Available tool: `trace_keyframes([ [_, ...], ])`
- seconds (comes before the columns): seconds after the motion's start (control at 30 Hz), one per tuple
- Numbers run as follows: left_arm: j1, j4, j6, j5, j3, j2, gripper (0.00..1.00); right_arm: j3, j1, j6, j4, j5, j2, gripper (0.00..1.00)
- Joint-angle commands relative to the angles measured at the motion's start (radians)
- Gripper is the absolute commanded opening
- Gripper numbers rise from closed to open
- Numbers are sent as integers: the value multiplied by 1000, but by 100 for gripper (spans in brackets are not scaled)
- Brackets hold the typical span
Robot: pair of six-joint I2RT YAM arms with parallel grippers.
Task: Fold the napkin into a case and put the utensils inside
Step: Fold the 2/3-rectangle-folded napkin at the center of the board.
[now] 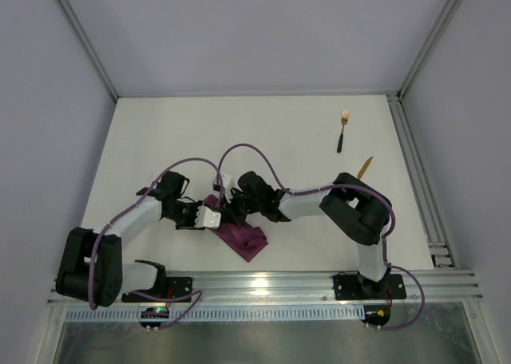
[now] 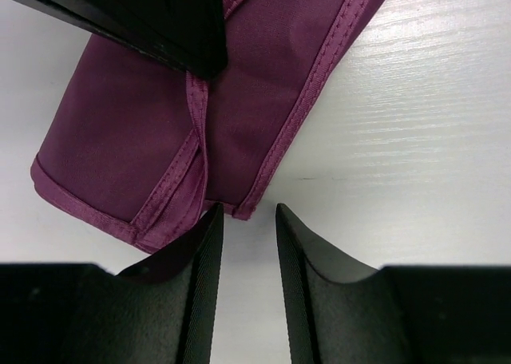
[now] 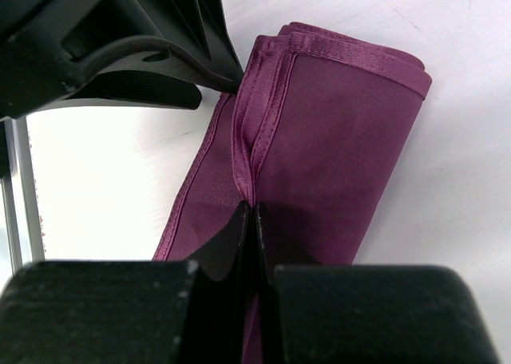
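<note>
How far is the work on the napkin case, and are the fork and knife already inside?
Done: the napkin is folded into a narrow, layered oblong. In hand: the right pincer is shut on a hemmed fold, and the left pincer is open at a corner of the cloth. Left: the fork and knife lie on the table, far from the cloth, not yet inside.

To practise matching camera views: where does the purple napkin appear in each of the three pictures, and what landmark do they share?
Top external: the napkin lies below centre, a folded purple patch.
Left wrist: upper left, folded, just beyond the open left gripper.
Right wrist: centre, its hem pinched in the right gripper.
Shared landmark: the white table beneath it.
</note>
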Motion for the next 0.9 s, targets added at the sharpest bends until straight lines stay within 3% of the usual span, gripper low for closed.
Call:
trace_keyframes([
  [0.0, -10, 38, -16, 19, 16, -13, 34, 10, -3, 6, 51, -30, -3, 6],
  [0.1, -13, 65, -42, 15, 9, -9, 27, 13, -3, 6, 48, -35, -1, 6],
  [0.33, -17, 111, -135, -39, 25, 14, 0, 6, -3, 3, 23, -9, -35, 6],
  [0.73, -17, 33, -246, -39, 127, 19, 0, -11, -3, 58, 2, 51, -69, 6],
  [0.87, 1, -71, -293, 57, 193, 8, 9, -19, -1, 61, 9, 60, -72, 6],
])
